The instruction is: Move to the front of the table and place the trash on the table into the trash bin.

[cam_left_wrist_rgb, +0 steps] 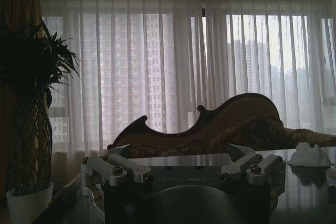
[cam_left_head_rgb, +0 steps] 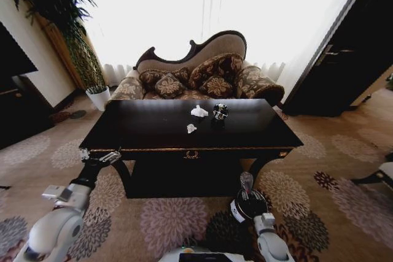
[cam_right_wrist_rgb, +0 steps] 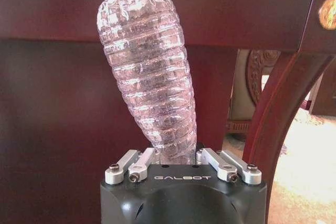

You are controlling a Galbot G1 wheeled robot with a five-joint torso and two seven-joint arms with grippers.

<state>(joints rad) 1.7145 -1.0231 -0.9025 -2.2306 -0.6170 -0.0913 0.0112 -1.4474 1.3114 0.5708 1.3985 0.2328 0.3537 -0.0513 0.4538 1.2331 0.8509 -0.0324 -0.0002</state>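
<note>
Bottle (cam_right_wrist_rgb: pixel 148 72) in right hand (cam_right_wrist_rgb: pixel 175 157), above trash bin (cam_left_head_rgb: pixel 253 205)

The word "GALBOT" stands in pale capital letters on the dark housing of the right gripper (cam_right_wrist_rgb: pixel 173 156), just below its fingers, which clamp a clear ribbed plastic bottle (cam_right_wrist_rgb: pixel 148 72). The same word "GALBOT" shows faintly, in dim lettering, on the housing of the left gripper (cam_left_wrist_rgb: pixel 184 167). The white label on the trash bin (cam_left_head_rgb: pixel 236 211) is too small to read.
</note>
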